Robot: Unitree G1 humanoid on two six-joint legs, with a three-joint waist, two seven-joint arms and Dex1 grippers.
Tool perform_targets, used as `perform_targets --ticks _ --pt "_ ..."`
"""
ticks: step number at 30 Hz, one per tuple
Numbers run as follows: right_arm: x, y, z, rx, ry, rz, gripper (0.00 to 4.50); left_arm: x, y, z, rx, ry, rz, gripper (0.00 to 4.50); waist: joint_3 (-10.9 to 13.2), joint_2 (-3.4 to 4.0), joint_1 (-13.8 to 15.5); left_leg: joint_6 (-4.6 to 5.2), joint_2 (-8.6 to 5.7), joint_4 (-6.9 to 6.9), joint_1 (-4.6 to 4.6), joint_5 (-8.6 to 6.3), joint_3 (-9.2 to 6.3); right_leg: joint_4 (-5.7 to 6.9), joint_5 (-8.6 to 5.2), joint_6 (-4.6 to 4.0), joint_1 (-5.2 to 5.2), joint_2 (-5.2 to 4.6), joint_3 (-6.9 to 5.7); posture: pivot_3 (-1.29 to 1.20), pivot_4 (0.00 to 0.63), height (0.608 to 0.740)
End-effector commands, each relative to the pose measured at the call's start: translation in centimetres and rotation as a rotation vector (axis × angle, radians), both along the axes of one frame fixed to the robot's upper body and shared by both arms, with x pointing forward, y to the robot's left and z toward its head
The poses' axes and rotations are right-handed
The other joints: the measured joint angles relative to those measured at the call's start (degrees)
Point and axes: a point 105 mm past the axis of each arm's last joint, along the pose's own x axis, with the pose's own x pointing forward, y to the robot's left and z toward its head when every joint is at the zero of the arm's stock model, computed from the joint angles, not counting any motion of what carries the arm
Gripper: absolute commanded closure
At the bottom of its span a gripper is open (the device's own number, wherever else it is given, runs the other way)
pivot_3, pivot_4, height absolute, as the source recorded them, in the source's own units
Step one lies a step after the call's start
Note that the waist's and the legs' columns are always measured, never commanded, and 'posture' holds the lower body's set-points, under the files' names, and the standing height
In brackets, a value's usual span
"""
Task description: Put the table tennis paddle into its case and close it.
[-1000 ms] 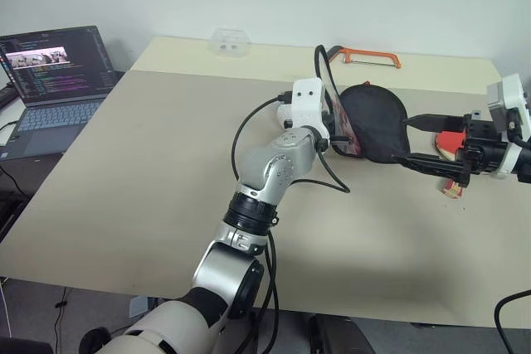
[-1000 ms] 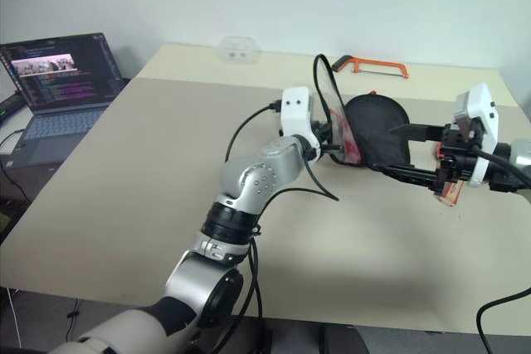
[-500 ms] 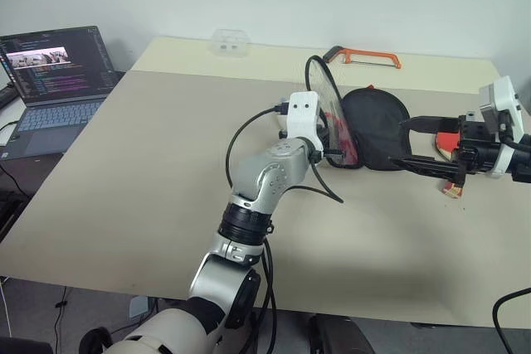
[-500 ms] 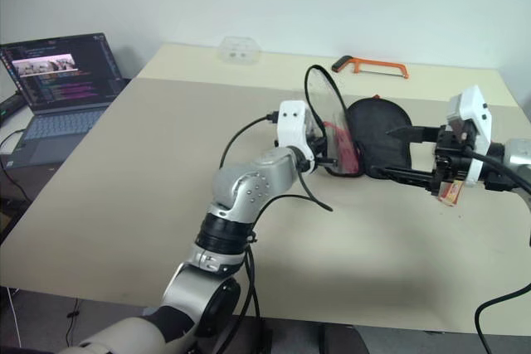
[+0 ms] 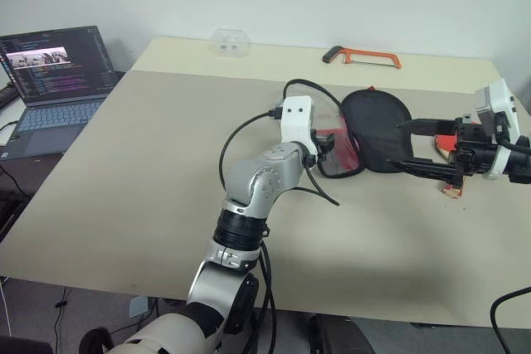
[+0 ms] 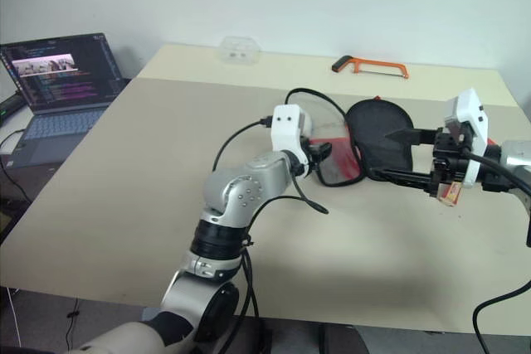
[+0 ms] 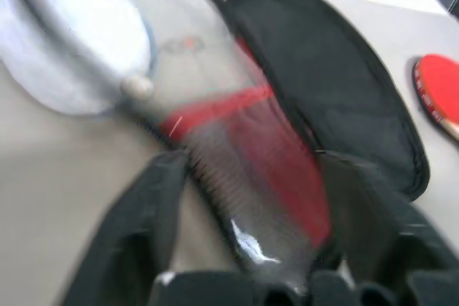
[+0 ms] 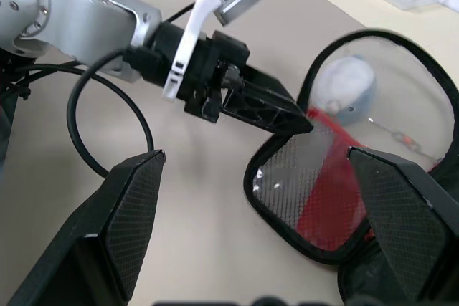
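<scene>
The left claw (image 5: 330, 145) has just released the case (image 5: 365, 132), its clear flap dropped open on the counter (image 5: 149, 155); the right claw (image 5: 419, 145) gapes empty, the table tennis paddle (image 5: 448, 142) still outside.

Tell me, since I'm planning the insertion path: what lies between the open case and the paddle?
The right tool hangs there over bare table, between the case and the paddle, in the left eye view.

case (image 5: 365, 133) open, table (image 5: 149, 172) centre | paddle (image 5: 448, 140) right of case | hacksaw (image 5: 362, 57) far | laptop (image 5: 54, 84) left
</scene>
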Motion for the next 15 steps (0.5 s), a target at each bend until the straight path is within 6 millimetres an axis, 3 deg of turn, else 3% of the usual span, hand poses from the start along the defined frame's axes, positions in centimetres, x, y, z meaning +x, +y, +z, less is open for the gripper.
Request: perform_targets --ticks 1,7,11,15 --pt "0.4 -0.1 0.9 -0.003 -0.039 -0.029 0.00 -0.6 0.3 1.9 -0.023 -0.080 -0.019 0.05 0.0 0.00 0.0 0.00 0.00 0.00 0.00 0.00 0.00 0.00 0.00 0.00 0.00 0.00 0.00 0.00 0.150 0.740" --pt "3.3 -2.6 0.6 -0.008 -0.039 -0.315 0.00 -2.5 2.8 3.8 0.103 -0.200 -0.295 0.05 0.0 0.02 -0.6 -0.07 0.03 -0.01 0.05 0.04 -0.01 0.08 0.00 -0.01 -0.01 0.02 0.00 0.00 0.150 0.740" --pt "6.1 -6.7 0.4 0.009 -0.023 -0.683 0.00 -3.3 6.2 4.7 0.218 -0.268 -0.423 0.05 0.0 0.05 -0.8 -0.09 0.05 0.00 0.05 0.05 0.00 0.09 0.00 -0.01 -0.04 -0.01 0.00 0.00 0.150 0.740" --pt "7.4 -11.2 -0.1 0.031 0.014 -1.062 0.00 -4.4 8.1 4.7 0.291 -0.307 -0.555 0.05 0.0 0.07 -0.8 -0.11 0.07 -0.04 0.06 0.07 0.03 0.10 0.00 -0.02 -0.08 -0.03 0.00 0.00 0.150 0.740"
